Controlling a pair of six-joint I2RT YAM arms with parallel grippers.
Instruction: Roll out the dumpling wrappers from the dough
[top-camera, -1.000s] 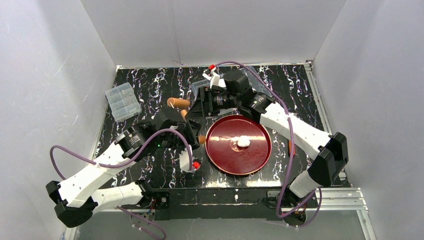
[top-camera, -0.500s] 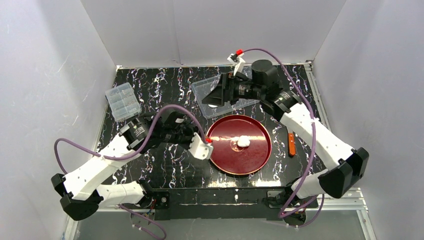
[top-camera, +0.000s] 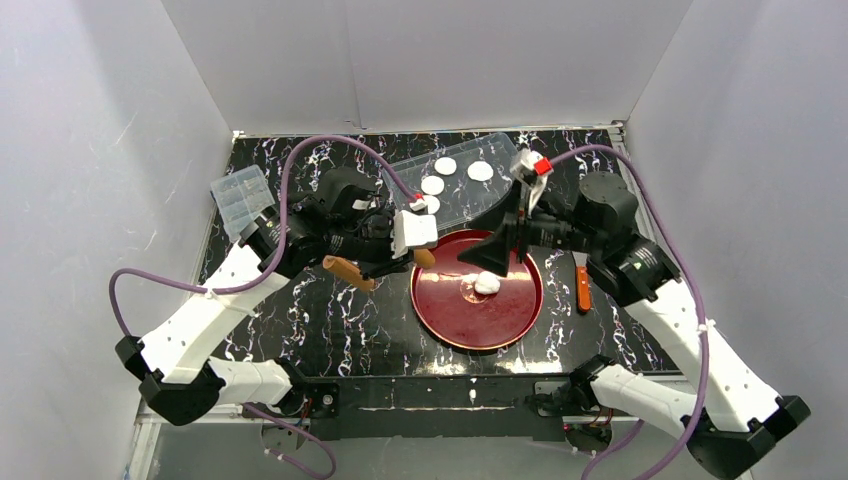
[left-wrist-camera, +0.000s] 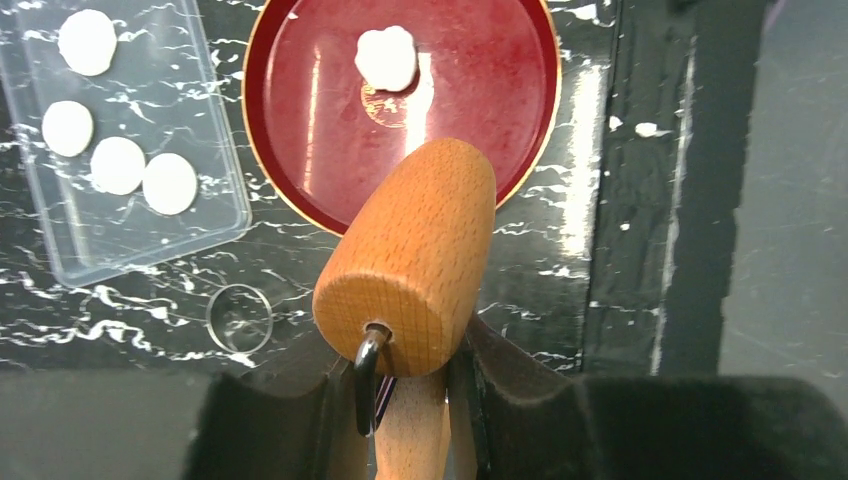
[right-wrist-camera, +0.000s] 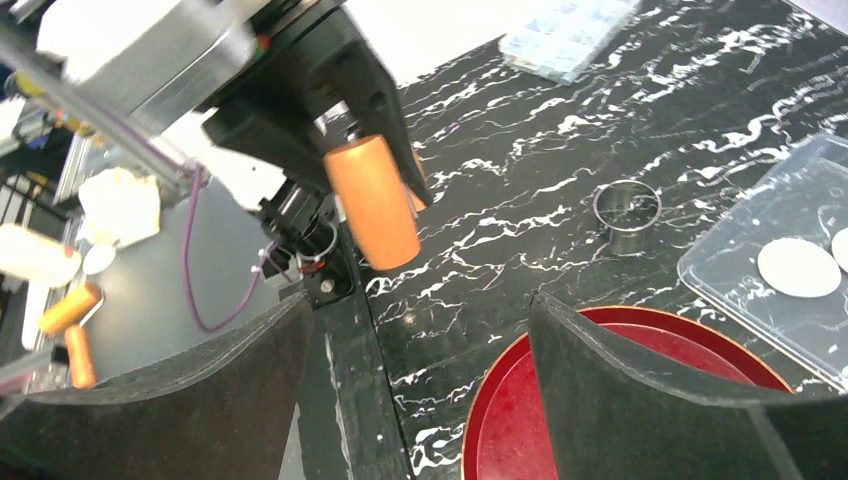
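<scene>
Nearby, metal ring (left-wrist-camera: 239, 318) lies beside tray (left-wrist-camera: 150, 240) of dumpling wrappers (left-wrist-camera: 118, 165).

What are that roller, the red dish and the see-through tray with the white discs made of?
The roller looks like unvarnished light wood: orange-tan with fine grain flecks. The red dish seems glossy lacquer or plastic, judging by its sharp reflections and thin gold rim. The tray looks like clear plastic, since the marbled table shows through it.

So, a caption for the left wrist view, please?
Left gripper holds the rolling pin; dough lump sits on red plate.
</scene>
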